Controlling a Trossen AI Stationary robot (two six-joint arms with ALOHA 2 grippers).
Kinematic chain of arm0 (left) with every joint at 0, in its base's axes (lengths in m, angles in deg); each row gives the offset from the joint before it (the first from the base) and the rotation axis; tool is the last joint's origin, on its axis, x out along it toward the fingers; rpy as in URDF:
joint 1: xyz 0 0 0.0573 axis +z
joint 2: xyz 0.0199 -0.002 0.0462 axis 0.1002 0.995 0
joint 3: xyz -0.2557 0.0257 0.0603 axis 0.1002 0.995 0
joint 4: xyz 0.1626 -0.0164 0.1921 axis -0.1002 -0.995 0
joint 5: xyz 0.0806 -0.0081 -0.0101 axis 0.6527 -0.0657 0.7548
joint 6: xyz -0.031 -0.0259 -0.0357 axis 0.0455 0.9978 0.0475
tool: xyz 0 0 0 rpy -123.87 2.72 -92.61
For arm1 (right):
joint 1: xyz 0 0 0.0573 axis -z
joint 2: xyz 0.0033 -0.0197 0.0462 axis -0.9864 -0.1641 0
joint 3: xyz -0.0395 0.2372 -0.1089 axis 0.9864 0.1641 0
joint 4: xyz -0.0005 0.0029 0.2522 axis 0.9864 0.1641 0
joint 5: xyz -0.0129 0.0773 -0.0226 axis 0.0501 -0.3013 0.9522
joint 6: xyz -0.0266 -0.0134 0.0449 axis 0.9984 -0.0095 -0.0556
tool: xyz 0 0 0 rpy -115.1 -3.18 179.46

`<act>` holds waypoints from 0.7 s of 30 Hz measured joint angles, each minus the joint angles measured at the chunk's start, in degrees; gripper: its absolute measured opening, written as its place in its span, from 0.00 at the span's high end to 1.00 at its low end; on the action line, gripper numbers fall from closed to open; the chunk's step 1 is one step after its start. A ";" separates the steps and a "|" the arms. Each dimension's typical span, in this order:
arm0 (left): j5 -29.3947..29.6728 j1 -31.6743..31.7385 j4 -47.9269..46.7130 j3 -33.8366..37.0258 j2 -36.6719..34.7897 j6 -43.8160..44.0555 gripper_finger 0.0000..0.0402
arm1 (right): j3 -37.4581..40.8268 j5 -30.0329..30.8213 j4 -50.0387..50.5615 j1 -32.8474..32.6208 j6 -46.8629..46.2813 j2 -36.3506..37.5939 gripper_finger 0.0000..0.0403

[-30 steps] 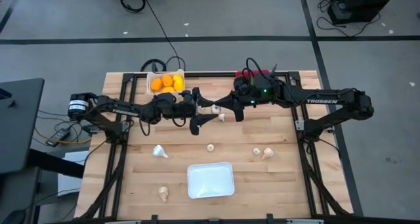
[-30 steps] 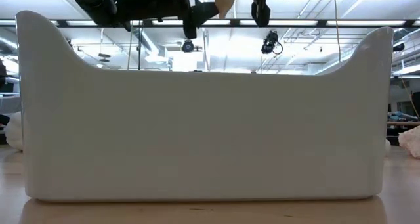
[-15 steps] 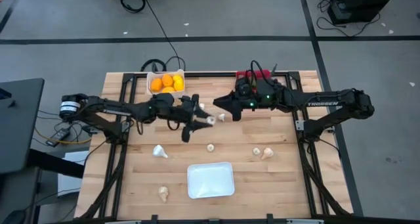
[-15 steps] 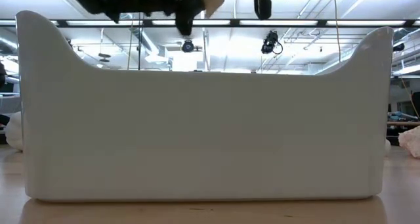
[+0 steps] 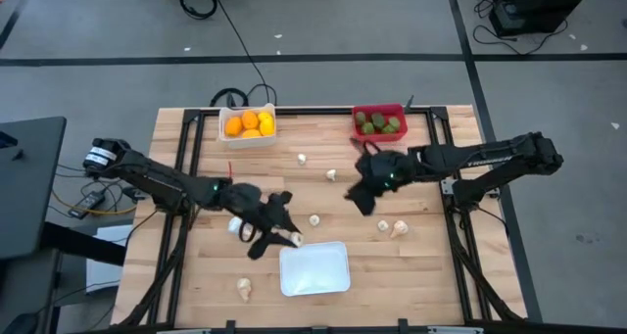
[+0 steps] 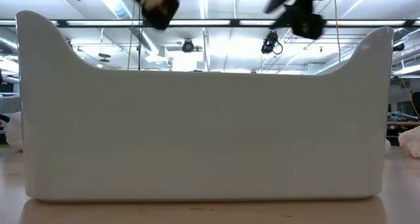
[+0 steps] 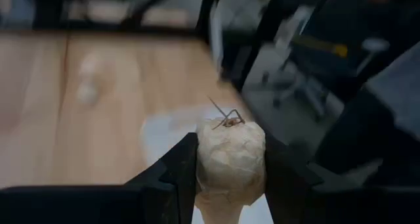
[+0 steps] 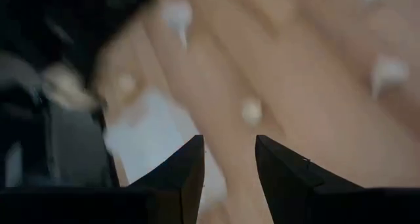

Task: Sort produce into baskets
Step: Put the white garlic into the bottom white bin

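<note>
The left gripper (image 5: pixel 282 234) holds a garlic bulb (image 7: pixel 230 152) clamped between its two fingers, root end pointing forward out of the jaws — its long axis runs along the fingers, not across them. In the high view that gripper hovers just beside the shallow white tray (image 5: pixel 314 268), off the tray's far-left corner, so the bulb has only a short way to go, inward over the rim. That gap decides the release; let go here and the bulb would likely land on the wood beside the tray.

The right gripper (image 5: pixel 362 192) hangs well apart from the tray, toward the red bin (image 5: pixel 379 124) of green fruits; its fingers stand slightly parted with nothing between them (the right wrist view shows bare table through the gap). The left arm is clearly nearer the tray.
</note>
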 joint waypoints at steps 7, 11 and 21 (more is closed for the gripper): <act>13.02 -7.21 4.29 -0.01 6.19 7.16 0.57 | 0.02 3.89 19.13 -6.86 -2.32 0.11 0.62; 16.78 -8.71 2.46 -2.00 10.08 14.86 0.49 | 0.02 5.97 27.54 -9.22 -5.90 0.11 0.60; 13.94 -8.79 -2.22 -7.92 16.76 29.88 0.21 | 4.57 4.65 35.71 -14.39 -10.38 -2.85 0.51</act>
